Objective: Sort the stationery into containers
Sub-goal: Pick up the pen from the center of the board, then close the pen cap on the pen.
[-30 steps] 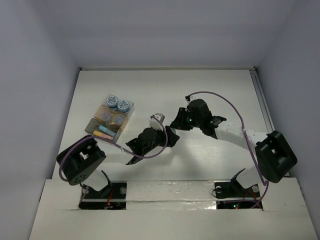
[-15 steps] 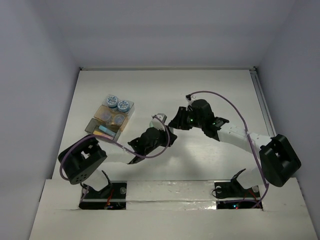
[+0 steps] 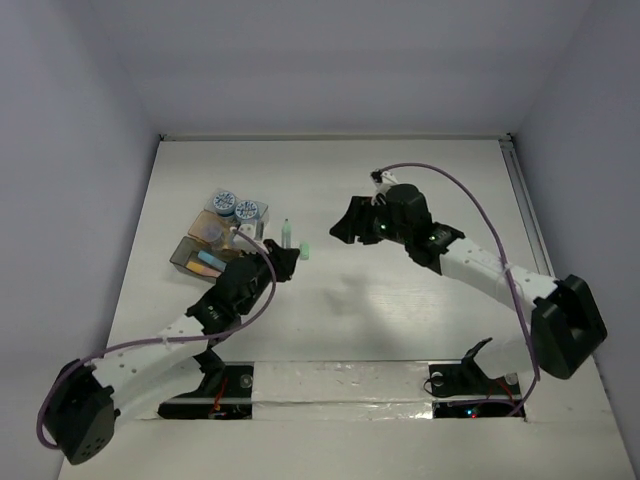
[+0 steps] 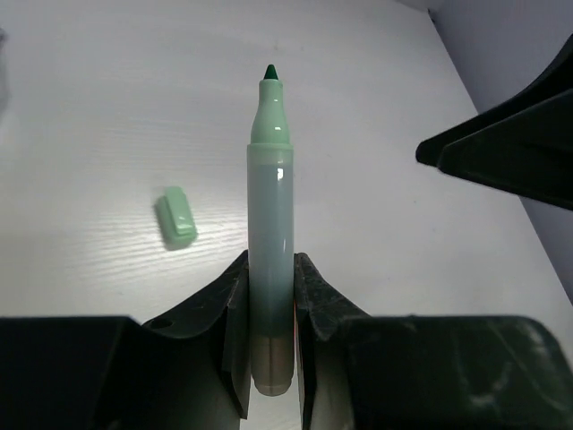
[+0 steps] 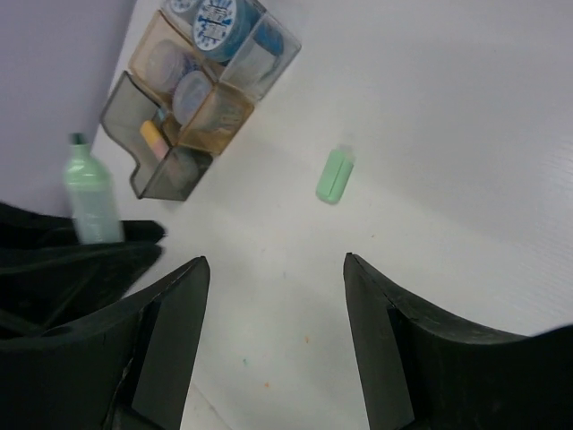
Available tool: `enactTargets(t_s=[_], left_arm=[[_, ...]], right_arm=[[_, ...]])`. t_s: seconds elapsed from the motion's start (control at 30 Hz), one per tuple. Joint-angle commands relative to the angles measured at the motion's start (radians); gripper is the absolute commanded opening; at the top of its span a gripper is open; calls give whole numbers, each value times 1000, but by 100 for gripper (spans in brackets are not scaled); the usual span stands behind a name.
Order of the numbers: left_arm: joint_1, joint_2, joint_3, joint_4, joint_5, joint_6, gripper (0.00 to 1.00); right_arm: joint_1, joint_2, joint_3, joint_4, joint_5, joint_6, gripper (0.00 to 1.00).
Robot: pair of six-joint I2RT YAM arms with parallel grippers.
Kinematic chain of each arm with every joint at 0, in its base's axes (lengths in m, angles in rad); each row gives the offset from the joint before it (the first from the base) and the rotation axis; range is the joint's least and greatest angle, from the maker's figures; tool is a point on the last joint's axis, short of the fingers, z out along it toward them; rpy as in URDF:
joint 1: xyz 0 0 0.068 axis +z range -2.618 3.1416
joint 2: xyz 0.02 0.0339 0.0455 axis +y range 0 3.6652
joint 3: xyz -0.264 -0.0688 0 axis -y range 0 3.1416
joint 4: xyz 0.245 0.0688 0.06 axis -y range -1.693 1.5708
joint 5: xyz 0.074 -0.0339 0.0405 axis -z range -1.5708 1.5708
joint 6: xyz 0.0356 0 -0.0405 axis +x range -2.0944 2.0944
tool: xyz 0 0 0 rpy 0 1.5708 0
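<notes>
My left gripper [image 4: 270, 264] is shut on a pale green marker [image 4: 270, 206] with its dark tip bare, pointing away from me. In the top view the marker [image 3: 286, 232] stands just right of the containers. Its green cap [image 3: 303, 247] lies loose on the table, also seen as the cap [image 4: 177, 215] and cap [image 5: 334, 176]. My right gripper [image 5: 273, 260] hangs open and empty above the table, right of the cap [image 3: 345, 228]. Three containers [image 3: 232, 224] [image 3: 198, 256] sit side by side; one holds round blue tubs [image 3: 235, 206], another coloured sticks [image 5: 154, 136].
The white table [image 3: 400, 310] is walled by pale panels at the back and both sides. A rail runs along its right edge [image 3: 522, 190]. Small coloured specks mark the surface under my right gripper [image 5: 264, 383].
The grippers were together at the table's middle. The left arm has swung left toward the containers with the marker; the right gripper has opened and pulled back; the cap now lies on the table.
</notes>
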Motion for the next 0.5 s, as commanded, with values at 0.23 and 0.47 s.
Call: enactTargets(t_s=[0.23,0.47], left_arm=[[75,-226,-6,-118,-64,59,0],[85,-325,-32,-118,-124,77,0]], right_arm=[[154,348,212,49,7,-75,45],[227,598,400,49,51,-45,0]])
